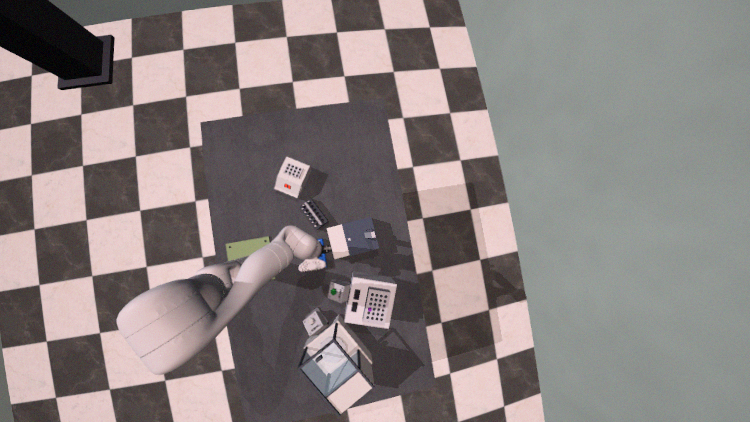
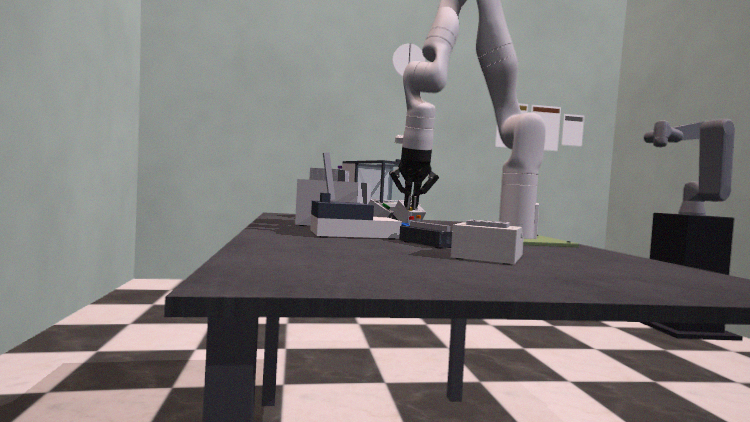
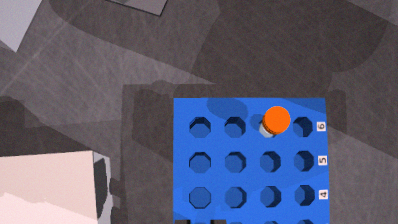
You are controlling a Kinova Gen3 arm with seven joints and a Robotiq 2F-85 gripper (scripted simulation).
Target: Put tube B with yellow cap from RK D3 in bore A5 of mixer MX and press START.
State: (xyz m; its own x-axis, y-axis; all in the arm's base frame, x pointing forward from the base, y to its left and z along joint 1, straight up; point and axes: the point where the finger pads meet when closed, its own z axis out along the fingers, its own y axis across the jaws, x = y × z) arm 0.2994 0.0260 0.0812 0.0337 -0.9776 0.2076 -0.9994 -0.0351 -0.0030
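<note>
My gripper [image 2: 414, 204] hangs straight down over the blue tube rack RK [image 3: 250, 160], its fingers drawn close together. In the exterior view a small yellow-topped thing, tube B [image 2: 412, 207], shows between the fingertips, a little above the rack. In the wrist view only the two dark fingertips show at the bottom edge, over the rack's leftmost column below row 4; the tube is out of frame there. The mixer MX [image 1: 369, 301] is a white box with a grid of bores and one purple-capped tube.
An orange-capped tube [image 3: 276, 120] stands in rack row 6. The spectrophotometer [image 1: 351, 238] lies just beyond the rack, with the magnet block [image 1: 313, 212] and dry block [image 1: 291, 175] to its left. A small grey box with a green dot [image 1: 338, 291] sits by the mixer, near the glass-walled balance [image 1: 335, 364].
</note>
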